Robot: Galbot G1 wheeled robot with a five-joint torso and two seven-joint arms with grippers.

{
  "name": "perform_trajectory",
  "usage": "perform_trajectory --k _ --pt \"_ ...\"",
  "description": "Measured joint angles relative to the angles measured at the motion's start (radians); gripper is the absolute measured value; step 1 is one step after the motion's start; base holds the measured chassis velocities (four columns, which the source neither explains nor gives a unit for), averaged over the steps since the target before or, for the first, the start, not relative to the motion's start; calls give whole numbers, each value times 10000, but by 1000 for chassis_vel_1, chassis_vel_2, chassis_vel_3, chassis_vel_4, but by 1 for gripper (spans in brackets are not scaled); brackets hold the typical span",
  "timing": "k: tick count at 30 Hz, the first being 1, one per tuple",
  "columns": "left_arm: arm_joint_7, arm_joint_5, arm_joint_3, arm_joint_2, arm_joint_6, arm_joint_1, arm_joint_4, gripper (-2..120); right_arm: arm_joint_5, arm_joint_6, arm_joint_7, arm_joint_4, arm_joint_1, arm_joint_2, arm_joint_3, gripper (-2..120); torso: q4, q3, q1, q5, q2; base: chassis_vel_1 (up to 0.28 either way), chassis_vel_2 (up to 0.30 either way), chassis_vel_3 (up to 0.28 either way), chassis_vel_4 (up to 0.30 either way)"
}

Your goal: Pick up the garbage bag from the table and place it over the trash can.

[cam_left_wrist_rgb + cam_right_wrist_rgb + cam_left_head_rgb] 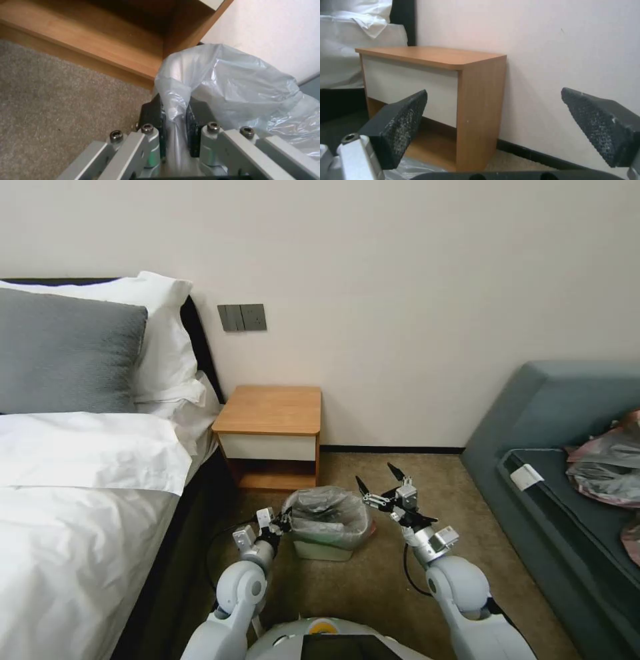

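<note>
Beside the table (272, 410), the garbage bag (327, 515) drapes the trash can (324, 550), its left edge pinched by the left gripper (285, 521), while the right gripper (381, 481), jaws wide, likely must seat the opposite rim.

Item count, as seen from the head camera:

- Nightstand (270, 410): one.
- Trash can (324, 550): one.
- Garbage bag (327, 515) over the trash can: one.
- Grippers: two, the left gripper (285, 521) and the right gripper (380, 483).
- Pillows on the bed: at least three, one grey pillow (63, 353) and two white pillows (163, 333) behind and below it.
- Wall switch plate (241, 317): one.
- Sofa (567, 460): one.
- Heap of plastic bags (610, 460) on the sofa: one; the number of bags in it cannot be told.
</note>
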Motion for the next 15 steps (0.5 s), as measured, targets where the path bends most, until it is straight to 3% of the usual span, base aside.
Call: perform_trajectory --k 3,13,15 --pt "5 2 0 4 20 18 23 13 2 0 -5 2 4 16 -1 100 0 0 0 0 0 0 0 0 0" --pt "28 16 24 23 107 101 47 52 13 4 -21 -1 41 13 -17 100 0 0 0 0 0 0 0 0 0" --pt "21 18 29 27 130 117 43 53 15 4 -25 -1 51 6 -23 100 0 0 0 0 0 0 0 0 0"
